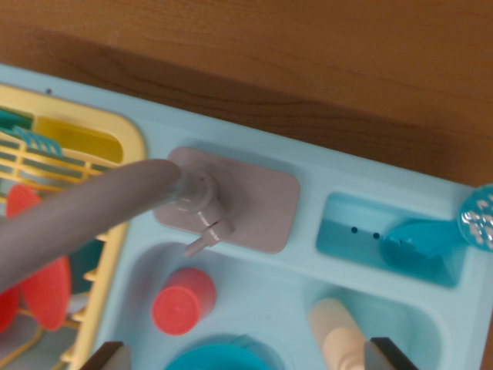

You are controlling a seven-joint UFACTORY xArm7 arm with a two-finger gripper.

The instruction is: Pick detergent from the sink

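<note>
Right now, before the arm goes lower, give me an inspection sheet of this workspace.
Surface: light blue toy sink unit on a brown wooden table.
Job's things: cream bottle standing in the basin, most likely the detergent; its top is cut off by the frame.
Clutter: red cup in the basin; blue dish at the bottom edge; grey faucet on its base plate; blue scoop in the small side compartment; yellow rack with red plates.
Gripper: only two dark tips show at the bottom edge, set wide apart, with the red cup and the bottle above the span between them.
Cables: nothing seen.
Surroundings: nothing seen beyond the table.
</note>
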